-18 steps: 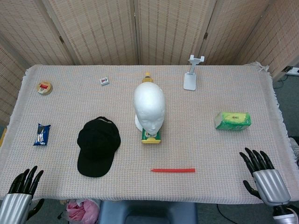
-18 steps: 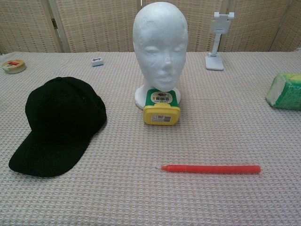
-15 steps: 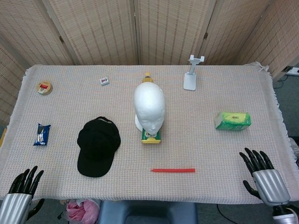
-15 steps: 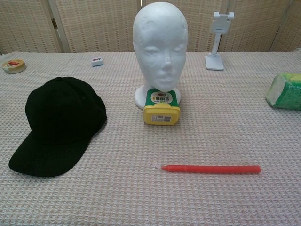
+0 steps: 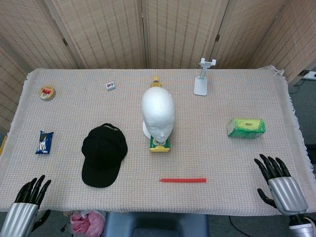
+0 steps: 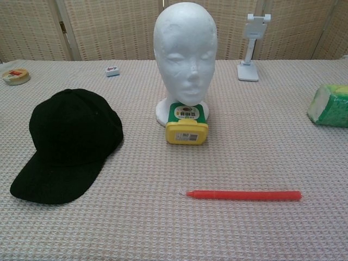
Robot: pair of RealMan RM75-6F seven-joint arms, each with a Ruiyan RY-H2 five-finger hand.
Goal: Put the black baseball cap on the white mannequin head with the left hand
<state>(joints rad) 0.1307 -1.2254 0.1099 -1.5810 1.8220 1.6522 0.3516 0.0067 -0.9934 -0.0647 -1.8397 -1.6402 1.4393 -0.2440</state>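
The black baseball cap (image 5: 103, 154) (image 6: 68, 144) lies flat on the cloth, brim toward the front, left of the white mannequin head (image 5: 158, 112) (image 6: 185, 51). The head stands upright at the table's middle, bare, facing the front. My left hand (image 5: 27, 203) hangs at the front left corner, fingers spread and holding nothing, well short of the cap. At the front right edge my right hand (image 5: 279, 185) is likewise spread and empty. Neither hand shows in the chest view.
A yellow-and-green container (image 5: 160, 144) (image 6: 186, 125) sits against the head's base. A red pen (image 5: 182, 180) (image 6: 243, 194) lies in front. Green tissue pack (image 5: 245, 127), white phone stand (image 5: 202, 79), tape roll (image 5: 47, 93), blue snack packet (image 5: 44, 142) and a small tile (image 5: 110, 86) dot the cloth.
Both hands have slipped slightly lower toward the front edge of the head view. Cap and mannequin head have not moved.
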